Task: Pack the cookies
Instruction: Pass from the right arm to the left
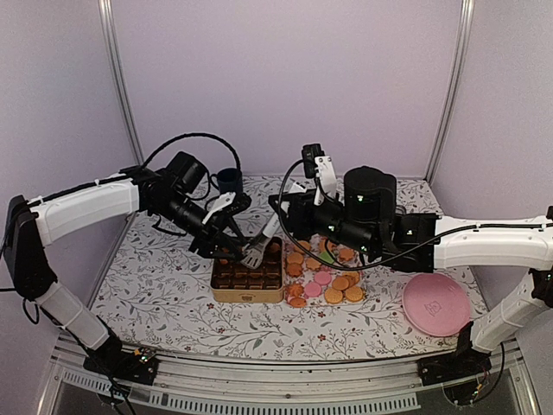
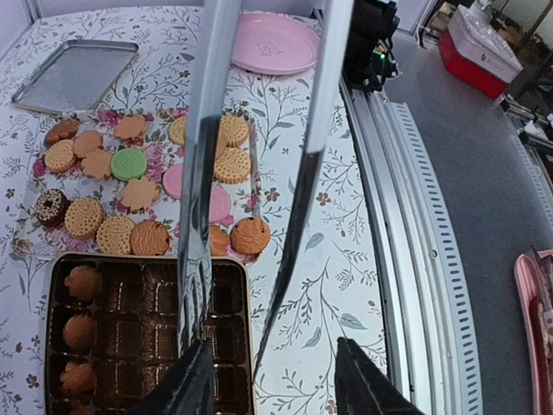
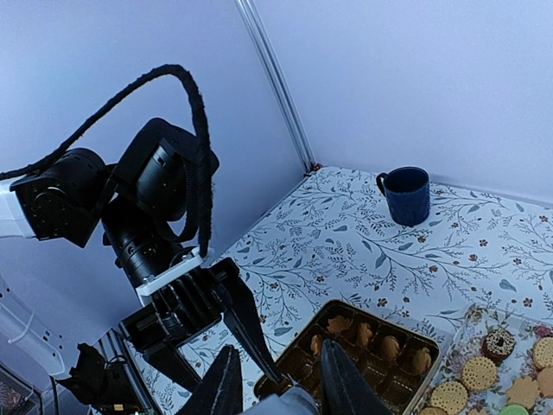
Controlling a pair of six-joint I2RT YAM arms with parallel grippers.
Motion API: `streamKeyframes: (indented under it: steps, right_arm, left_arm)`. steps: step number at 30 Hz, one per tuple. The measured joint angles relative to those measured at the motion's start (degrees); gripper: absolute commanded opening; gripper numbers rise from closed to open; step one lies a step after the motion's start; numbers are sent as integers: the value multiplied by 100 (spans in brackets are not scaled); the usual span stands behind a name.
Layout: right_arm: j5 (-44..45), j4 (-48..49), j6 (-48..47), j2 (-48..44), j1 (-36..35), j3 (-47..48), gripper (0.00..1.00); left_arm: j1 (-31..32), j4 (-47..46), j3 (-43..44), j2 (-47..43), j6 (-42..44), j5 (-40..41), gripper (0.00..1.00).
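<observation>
Nearest the arms' bases, on the flower-patterned bench (image 1: 155,294), a pink plate (image 1: 435,304) lies well to the right of the gold box (image 1: 248,296) and slightly nearer than it, with nothing on it. The box sits about mid-bench and its brown tray is divided into small compartments. In the left wrist view a few golden-orange cookies already fill one end column, while the other compartments in sight are vacant.

Just beside the box's right side lie the loose cookies (image 1: 333,295), spread flat in a cluster. Most are golden-orange, a couple are pink, one is green, and a dark ring-shaped one lies among them. On the side of that cluster away from the box lies a flat metal tray (image 2: 76,73).

Over the box, silver tongs (image 1: 257,252) slant down from the right, their tips above the compartments. The right gripper (image 3: 279,347) hangs beyond the box's right end and is clenched on the tongs' handle, a grey sliver of which shows between its fingers. The left gripper (image 2: 270,346) hovers well above the box's left part, released, its fingers standing apart with the tong tips between them. Whether either finger touches a blade cannot be told. No cookie shows in the tongs.

Farthest back, beyond the box near the rear wall, a dark blue mug (image 1: 229,181) stands upright.
</observation>
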State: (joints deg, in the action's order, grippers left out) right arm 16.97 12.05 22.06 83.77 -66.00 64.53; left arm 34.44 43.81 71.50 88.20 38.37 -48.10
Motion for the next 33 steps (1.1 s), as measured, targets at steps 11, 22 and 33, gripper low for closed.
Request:
streamKeyframes:
  steps: [11,22,33]
  right_arm:
    - [-70,79,2,15,0,9,31]
    - [-299,372,127,192,0,76,37]
    - [-339,507,243,221,74,74,100]
  left_arm:
    - [0,-33,-57,28,13,13,33]
    - [2,-114,-66,229,-31,-76,2]
    - [90,-114,-149,170,111,-258,0]
